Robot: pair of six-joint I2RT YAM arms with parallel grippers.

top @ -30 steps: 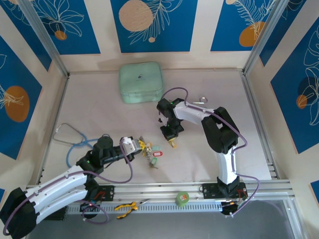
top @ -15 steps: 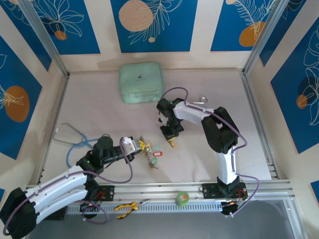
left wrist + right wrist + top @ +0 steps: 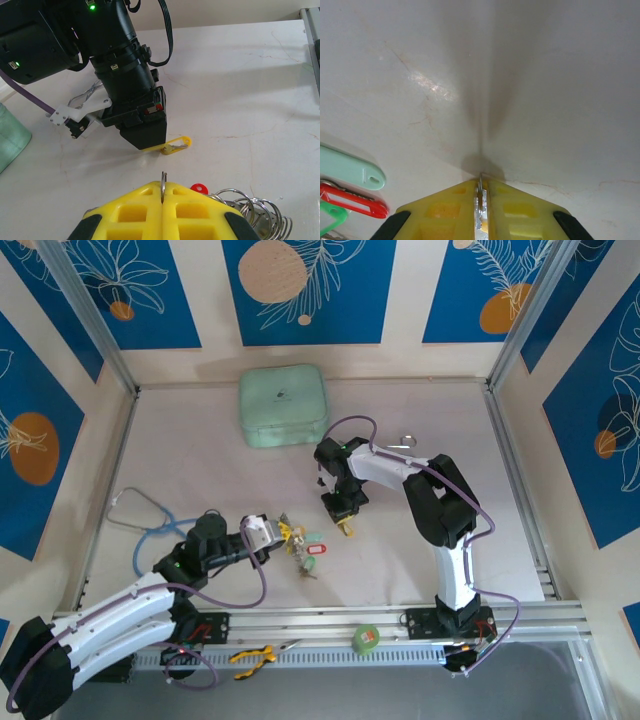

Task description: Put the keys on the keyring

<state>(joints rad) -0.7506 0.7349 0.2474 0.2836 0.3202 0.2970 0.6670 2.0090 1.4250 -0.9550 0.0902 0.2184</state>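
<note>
My left gripper [image 3: 163,186] is shut on the thin edge of the metal keyring [image 3: 163,178], which stands upright between the yellow fingers. Beside it on the right lies a bunch of keys [image 3: 250,210] on wire rings with a red tag [image 3: 198,188]. From above, this bunch [image 3: 305,546] lies just right of the left gripper [image 3: 272,535]. My right gripper [image 3: 343,521] points down at the table, slightly open around a yellow-tagged key [image 3: 174,145]. The key's silvery blade [image 3: 480,200] shows between the right fingers. Mint, red [image 3: 355,201] and green tags lie at the lower left of the right wrist view.
A mint-green case [image 3: 283,406] sits at the back of the table. A blue-tubed stethoscope [image 3: 140,517] lies at the left. A small metal tool [image 3: 405,442] lies behind the right arm. A green tape roll [image 3: 366,639] and yellow pliers [image 3: 252,654] rest on the front rail.
</note>
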